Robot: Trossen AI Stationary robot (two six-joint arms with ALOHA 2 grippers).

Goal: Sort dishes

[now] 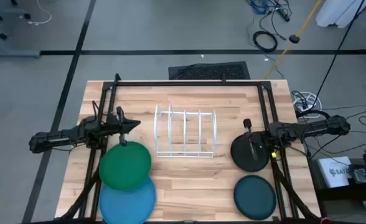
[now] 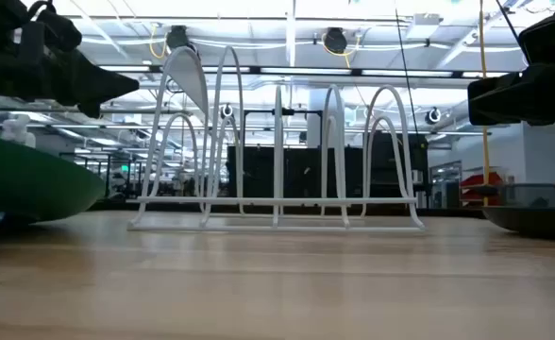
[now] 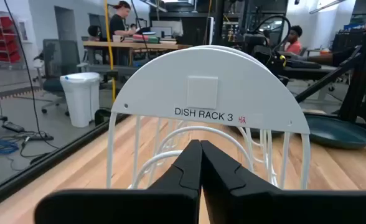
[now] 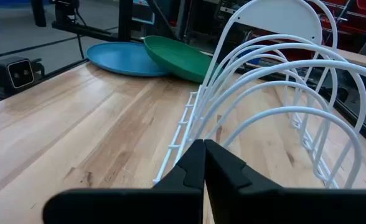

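Observation:
The large green plate (image 1: 125, 165) lies at the near left, its near edge resting tilted on the large light blue plate (image 1: 127, 200); both also show in the right wrist view, the green plate (image 4: 177, 56) and the blue plate (image 4: 117, 59). The smaller black plate (image 1: 251, 154) lies flat to the right of the white wire rack (image 1: 185, 132). The dark teal plate (image 1: 254, 198) lies flat nearer the front edge. My left gripper (image 1: 137, 124) is shut and empty, level, just left of the rack. My right gripper (image 1: 244, 128) is shut and empty above the black plate, pointing at the rack.
The rack (image 3: 201, 99) stands mid-table between the two grippers, with a white label plate on its left end and no plates in it. A black frame (image 1: 189, 83) runs along the table's far side and both ends. People sit at desks in the room beyond.

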